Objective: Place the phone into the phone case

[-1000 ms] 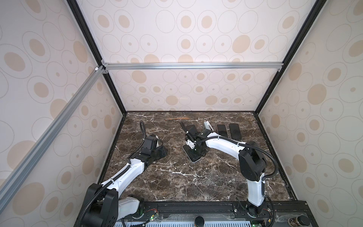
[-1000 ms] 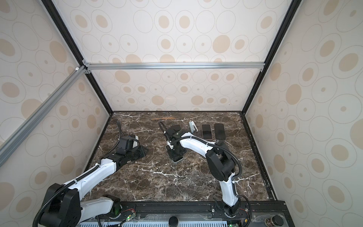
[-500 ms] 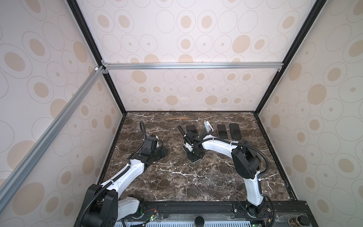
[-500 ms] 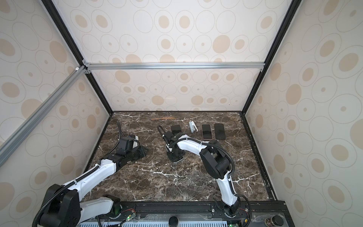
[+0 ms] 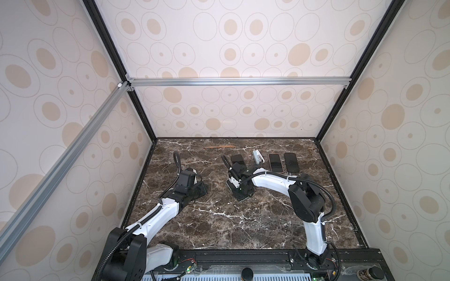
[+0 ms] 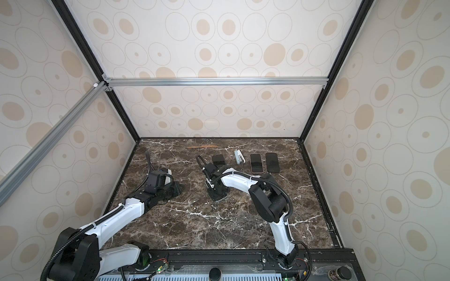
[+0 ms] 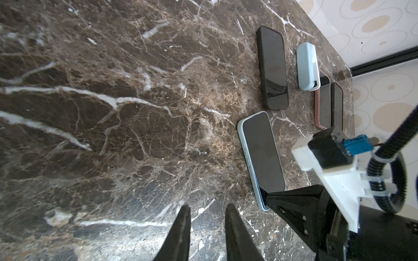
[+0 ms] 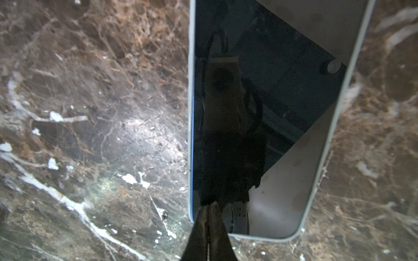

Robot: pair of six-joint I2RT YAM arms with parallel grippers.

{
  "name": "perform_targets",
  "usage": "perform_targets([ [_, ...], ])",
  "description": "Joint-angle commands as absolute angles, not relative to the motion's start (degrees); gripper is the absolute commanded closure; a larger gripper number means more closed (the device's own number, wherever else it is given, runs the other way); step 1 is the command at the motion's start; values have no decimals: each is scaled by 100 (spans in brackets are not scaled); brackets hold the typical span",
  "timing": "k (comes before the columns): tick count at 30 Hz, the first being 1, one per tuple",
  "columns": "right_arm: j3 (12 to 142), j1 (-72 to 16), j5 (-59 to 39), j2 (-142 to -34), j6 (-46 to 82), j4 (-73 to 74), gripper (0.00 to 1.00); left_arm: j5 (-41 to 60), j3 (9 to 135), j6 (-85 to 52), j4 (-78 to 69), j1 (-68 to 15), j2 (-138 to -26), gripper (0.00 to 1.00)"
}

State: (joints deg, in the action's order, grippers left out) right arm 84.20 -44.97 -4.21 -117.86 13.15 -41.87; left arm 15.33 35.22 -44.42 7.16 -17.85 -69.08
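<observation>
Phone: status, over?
Right gripper shut, tips on phone corner. Phone in case, blue edge showing by tips, maybe unseated. Left gripper open, empty, aside. Nothing in way.

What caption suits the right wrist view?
Shut right pincer touching the phone near a screen corner; phone lies in the pale case.

Site: you're looking into a lab robot test cell | Evidence: frame of black and silver aluminium profiles (image 5: 238,81); white wall panels printed with beige ovals (image 5: 243,48); dark brown marble-pattern tabletop (image 5: 243,223); white-and-black left arm (image 5: 158,216) and right arm (image 5: 270,182) mounted on a black front rail (image 5: 231,255).
</observation>
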Motion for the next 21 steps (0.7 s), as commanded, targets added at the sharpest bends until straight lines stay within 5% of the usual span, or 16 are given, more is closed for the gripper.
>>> perform_targets([
  [1, 7710, -4521, -308, -12635, 1395, -4394, 93, 1497, 3513, -4545, 597, -1819, -6993, 72],
  [21, 7369, -4521, -342, -13128, 1395, -4263, 92, 1428, 3815, -4286, 715, -1832, -7325, 72],
])
